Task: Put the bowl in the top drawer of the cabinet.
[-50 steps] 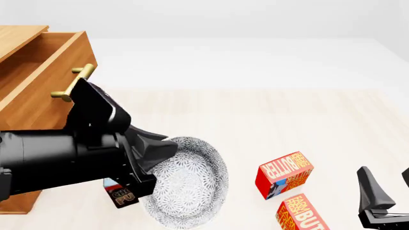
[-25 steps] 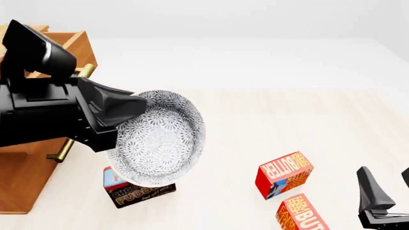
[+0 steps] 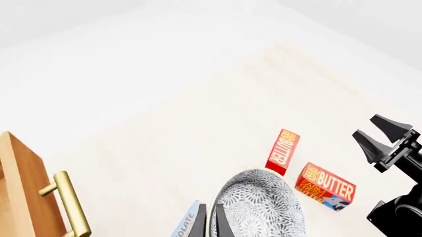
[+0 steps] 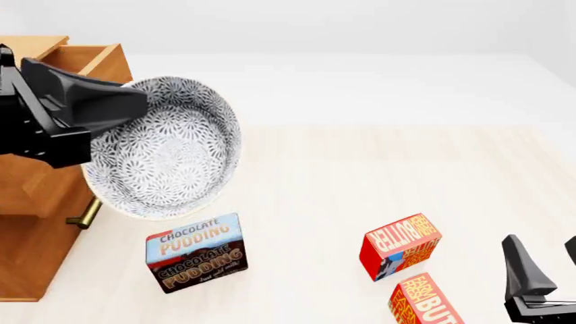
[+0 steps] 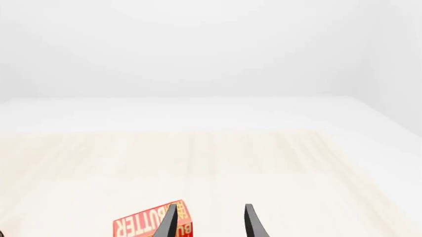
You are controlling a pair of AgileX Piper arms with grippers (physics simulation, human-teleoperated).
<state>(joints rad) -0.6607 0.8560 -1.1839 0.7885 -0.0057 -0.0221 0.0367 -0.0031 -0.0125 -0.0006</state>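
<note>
The bowl [image 4: 166,152], white with a dense grey floral pattern, hangs tilted in the air beside the cabinet [image 4: 32,236] at the left. My left gripper [image 4: 135,108] is shut on the bowl's rim. The top drawer [image 4: 90,57] stands pulled out behind my left arm, and its handle is hidden. The left wrist view has the bowl [image 3: 260,207] just past the fingers [image 3: 207,219] and a brass handle [image 3: 66,205] on a wooden front. My right gripper [image 4: 546,260] is open near the front right corner, with its fingers [image 5: 254,222] apart and nothing between them.
A chocolate pudding box [image 4: 193,251] stands on the table below the bowl. Two red butter boxes [image 4: 400,246] [image 4: 427,300] lie at the front right, close to my right gripper. The lower drawer's brass handle [image 4: 85,216] sticks out under the bowl.
My left arm has lifted the bowl up and to the left, toward the open drawer. The pudding box it covered now shows fully. The right arm has not moved.
</note>
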